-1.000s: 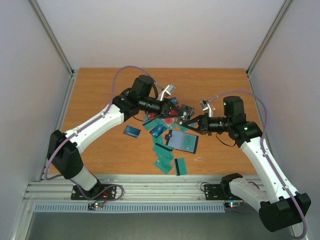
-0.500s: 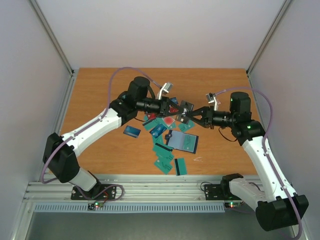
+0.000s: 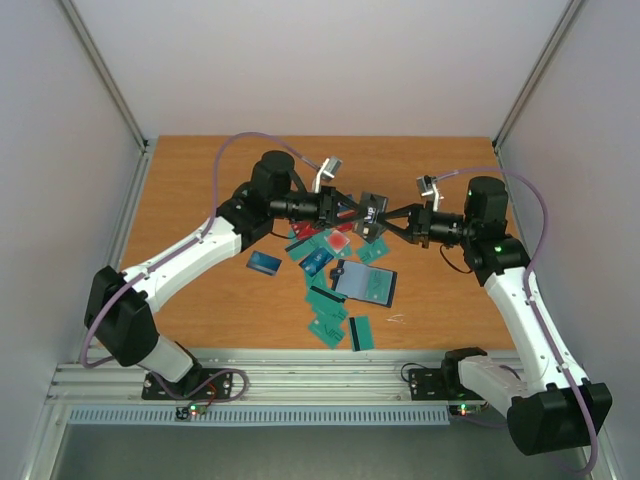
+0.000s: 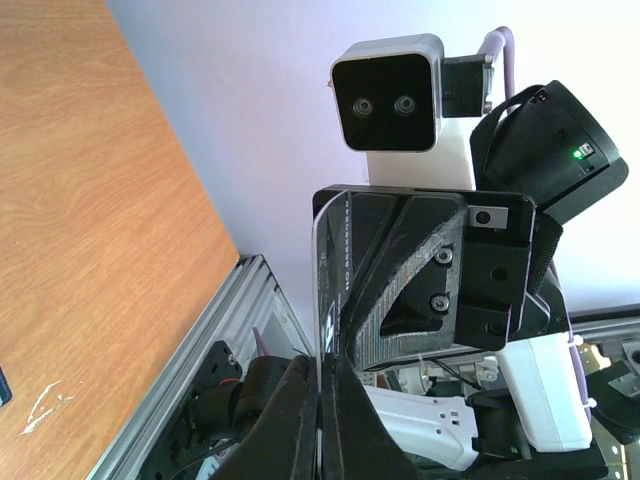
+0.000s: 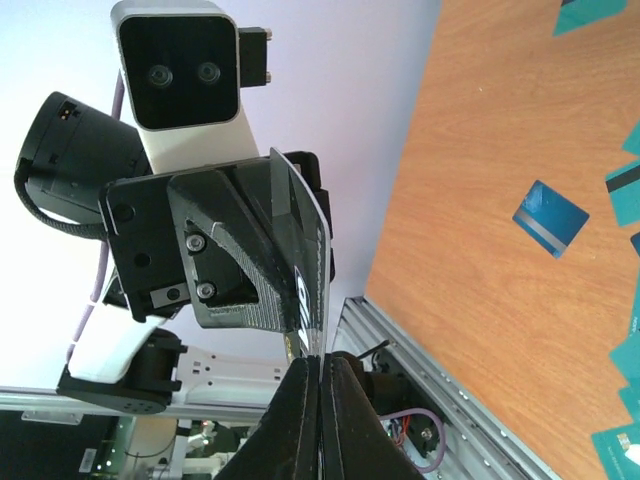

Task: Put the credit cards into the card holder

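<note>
**Right claw risen to left**

From above, left claw [image 3: 355, 213] and right claw [image 3: 387, 222] both pinch one dark card [image 3: 372, 212]. The card holder [image 3: 347, 282] lies below them. Left wrist: clamped on its edge. Right wrist: likewise. Opposed tugging might drop it.

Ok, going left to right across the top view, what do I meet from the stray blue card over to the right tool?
Stray blue card → left tool → dark card, pinched by both tools → right tool.
</note>
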Available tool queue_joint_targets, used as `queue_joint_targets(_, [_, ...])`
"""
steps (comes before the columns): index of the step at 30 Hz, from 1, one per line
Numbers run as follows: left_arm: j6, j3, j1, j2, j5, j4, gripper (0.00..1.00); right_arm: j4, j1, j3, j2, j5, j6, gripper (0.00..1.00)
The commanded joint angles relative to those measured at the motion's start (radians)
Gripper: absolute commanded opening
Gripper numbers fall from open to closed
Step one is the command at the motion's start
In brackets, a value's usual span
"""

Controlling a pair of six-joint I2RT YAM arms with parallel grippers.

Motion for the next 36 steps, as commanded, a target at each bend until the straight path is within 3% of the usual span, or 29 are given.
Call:
queue_joint_targets(1, [-0.009,-0.019,-0.005,0.021,0.019,0.061,0.00,0.070,0.000,0.013,0.003,-0.027,0.022,0.01])
queue_joint_targets(4, [-0.009,-0.024,-0.006,0.039,0.021,0.050,0.06,0.023,-0.001,0.014,0.006,-0.003,-0.007,0.01])
queue_joint_targets(8, [0.079,-0.015,-0.006,0.051,-0.039,-0.102,0.41,-0.227,-0.002,0.032,0.011,0.128,-0.153,0.01])
queue_joint_targets(11, [0.197,0.022,-0.006,0.083,-0.122,-0.319,0.51,-0.372,-0.003,0.003,0.005,0.253,-0.237,0.01])
queue_joint_targets(15, [0.359,0.050,-0.006,0.146,-0.201,-0.494,0.49,-0.412,-0.003,-0.095,0.005,0.354,-0.263,0.01])
queue_joint_targets(20, [0.469,0.081,-0.010,0.241,-0.264,-0.600,0.37,-0.342,-0.003,-0.247,0.003,0.429,-0.241,0.01])
queue_joint_targets(36, [0.589,0.312,-0.068,0.549,-0.423,-0.781,0.21,-0.155,-0.002,-0.329,0.251,0.411,-0.312,0.01])
